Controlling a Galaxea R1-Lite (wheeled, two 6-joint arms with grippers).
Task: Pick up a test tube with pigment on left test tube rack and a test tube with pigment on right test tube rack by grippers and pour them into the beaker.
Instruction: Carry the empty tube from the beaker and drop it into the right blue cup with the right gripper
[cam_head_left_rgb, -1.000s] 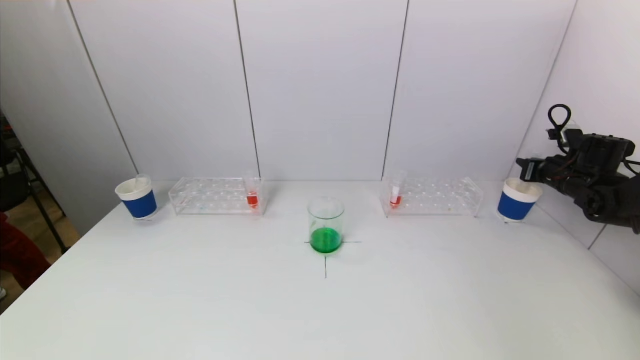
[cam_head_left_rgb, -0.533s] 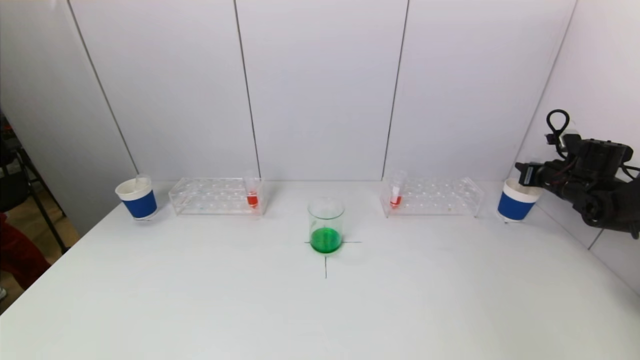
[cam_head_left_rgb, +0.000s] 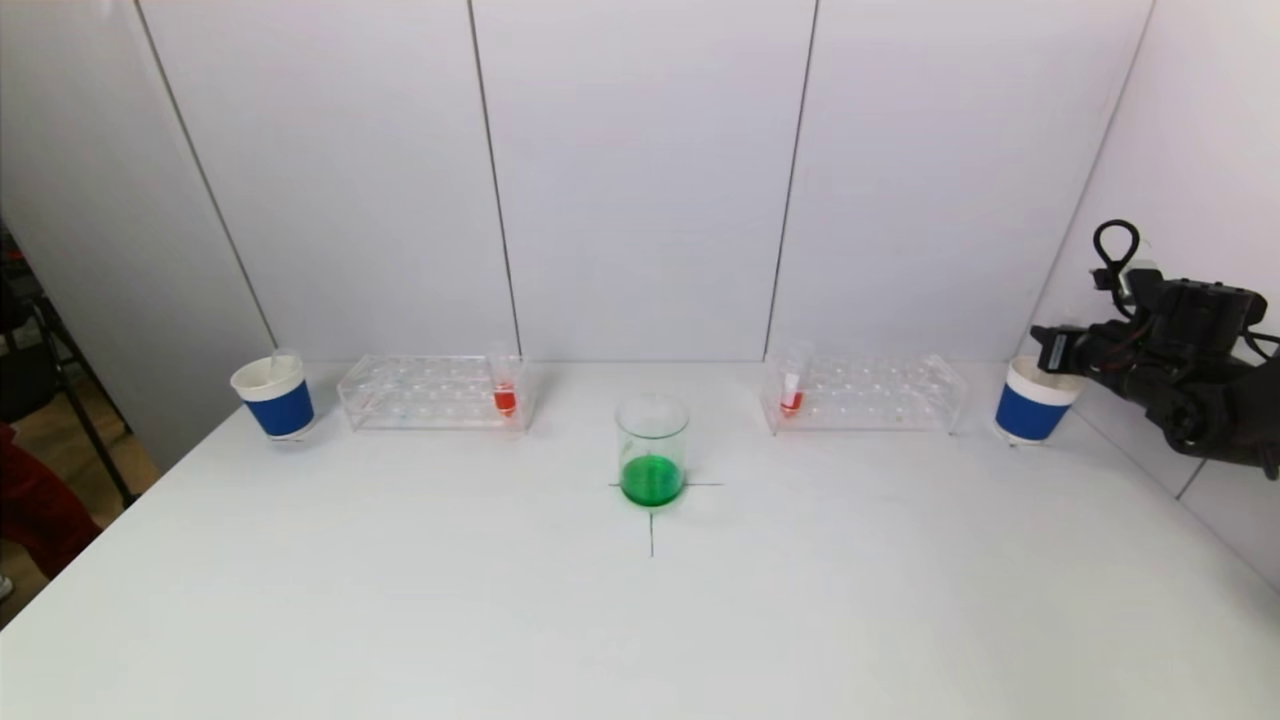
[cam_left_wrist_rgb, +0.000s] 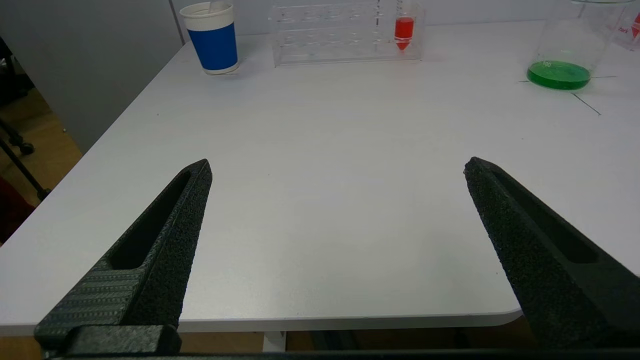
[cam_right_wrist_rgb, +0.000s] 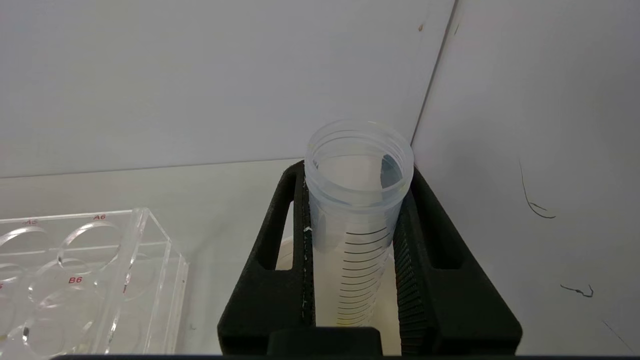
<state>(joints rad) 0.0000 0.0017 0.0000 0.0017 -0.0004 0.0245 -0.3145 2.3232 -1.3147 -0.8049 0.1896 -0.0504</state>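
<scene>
Moved: right gripper (cam_head_left_rgb: 1052, 350) sits slightly lower than a second ago, barely changed in the last half second; nothing else on the table shifted.
Left gripper (cam_left_wrist_rgb: 337, 167): nearest, low over the near table edge, well short and to the left of the beaker; jaws wide apart, nothing between them.
Table (cam_head_left_rgb: 400, 600): white, with a black cross mark.
Beaker (cam_head_left_rgb: 652, 450): on the cross mark at table centre, upright, green liquid in the bottom.
Left rack (cam_head_left_rgb: 430, 392): behind and left of the beaker; red tube (cam_head_left_rgb: 505, 385) upright in the end nearest the beaker.
Right rack (cam_head_left_rgb: 865, 393): behind and right of the beaker; second red tube (cam_head_left_rgb: 792, 385) upright in the end nearest the beaker.
Left cup (cam_head_left_rgb: 273, 395): blue and white, beyond the left rack, away from the beaker; something clear stands in it, probably a tube.
Right cup (cam_head_left_rgb: 1035, 400): blue and white, beyond the right rack, away from the beaker.
Right gripper detail: over the right cup, jaws clamped on a clear graduated tube (cam_right_wrist_rgb: 357, 210), open mouth up, looks empty.
</scene>
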